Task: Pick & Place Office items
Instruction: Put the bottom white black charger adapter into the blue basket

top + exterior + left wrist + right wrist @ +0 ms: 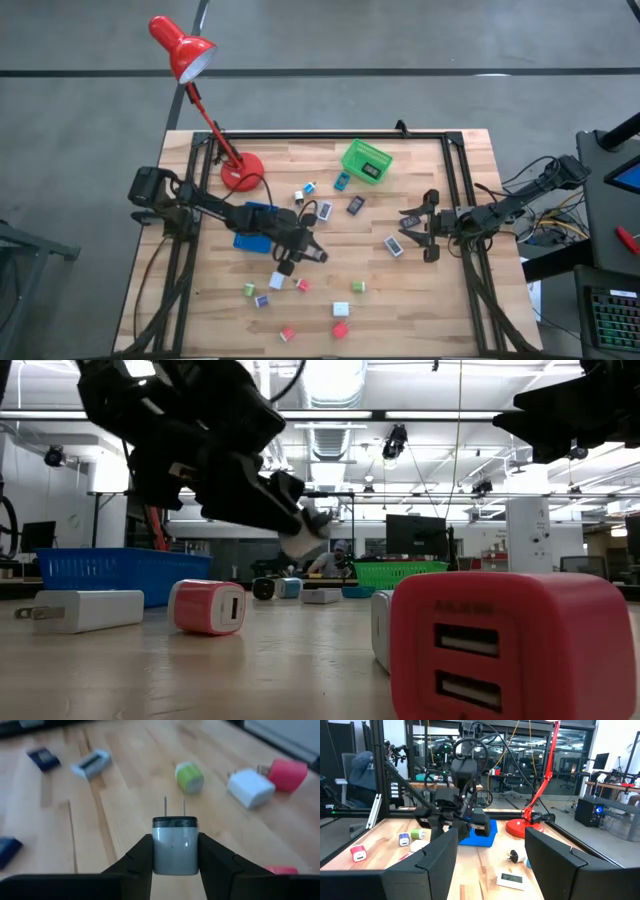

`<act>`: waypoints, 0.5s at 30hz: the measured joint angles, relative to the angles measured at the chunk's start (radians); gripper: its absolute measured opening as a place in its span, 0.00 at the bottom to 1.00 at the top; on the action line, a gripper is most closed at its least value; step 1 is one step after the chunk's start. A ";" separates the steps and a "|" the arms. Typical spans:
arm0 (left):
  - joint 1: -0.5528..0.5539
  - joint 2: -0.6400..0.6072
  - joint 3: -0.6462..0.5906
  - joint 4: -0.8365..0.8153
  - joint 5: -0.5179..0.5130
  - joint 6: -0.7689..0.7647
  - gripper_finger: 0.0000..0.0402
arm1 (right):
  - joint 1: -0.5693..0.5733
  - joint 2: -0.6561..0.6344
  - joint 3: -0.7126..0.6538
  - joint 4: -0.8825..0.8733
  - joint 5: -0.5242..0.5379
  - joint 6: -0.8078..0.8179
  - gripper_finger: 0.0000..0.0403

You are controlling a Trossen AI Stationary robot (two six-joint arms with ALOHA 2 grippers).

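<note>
One white charger (174,845) sat clamped in the left gripper (175,851), lifted off the bench (420,300); carrying came next. Right gripper (490,851) waited, fingers wide.

Left pincer (305,530) gripping white charger (300,543) above table, pink charger (512,645) foreground
</note>
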 joint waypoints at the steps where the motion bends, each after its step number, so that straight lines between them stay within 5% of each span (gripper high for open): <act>1: 0.000 -0.001 -0.010 0.036 0.000 -0.004 0.30 | 0.000 0.000 0.000 0.000 0.000 0.000 0.55; 11: 0.015 -0.001 -0.104 0.366 -0.008 -0.072 0.30 | 0.000 0.000 0.000 0.006 0.000 0.000 0.55; 15: 0.019 -0.002 -0.143 0.483 -0.097 -0.102 0.30 | 0.000 0.000 0.000 0.006 0.000 0.000 0.55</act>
